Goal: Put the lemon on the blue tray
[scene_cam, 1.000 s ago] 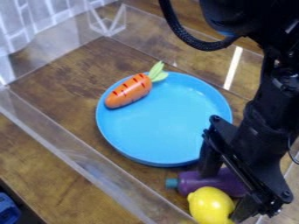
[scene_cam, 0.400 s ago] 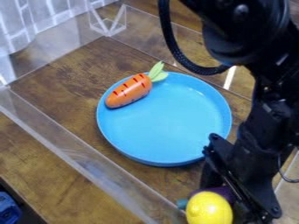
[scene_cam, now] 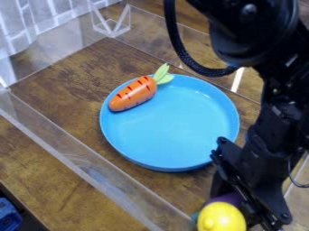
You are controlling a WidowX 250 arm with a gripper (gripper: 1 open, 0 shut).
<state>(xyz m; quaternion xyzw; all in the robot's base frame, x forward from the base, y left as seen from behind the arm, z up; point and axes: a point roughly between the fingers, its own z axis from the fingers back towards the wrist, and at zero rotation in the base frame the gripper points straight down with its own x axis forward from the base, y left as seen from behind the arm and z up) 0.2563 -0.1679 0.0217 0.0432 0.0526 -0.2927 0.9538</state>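
Dark wooden tabletop (scene_cam: pixel 72 99) inside clear walls. Gripper (scene_cam: pixel 237 209) down beside the blue tray (scene_cam: pixel 175 122), jaws now at the eggplant behind the lemon (scene_cam: pixel 221 218). No clear grasp yet. Carrot (scene_cam: pixel 135 90) unmoved on the tray; eggplant now mostly hidden.

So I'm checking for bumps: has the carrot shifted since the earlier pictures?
No. The carrot lies on the same far-left edge of the blue tray.

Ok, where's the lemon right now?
The lemon sits at the bottom right edge of the camera view, on the wooden table just off the blue tray, right beside the lowered claw.
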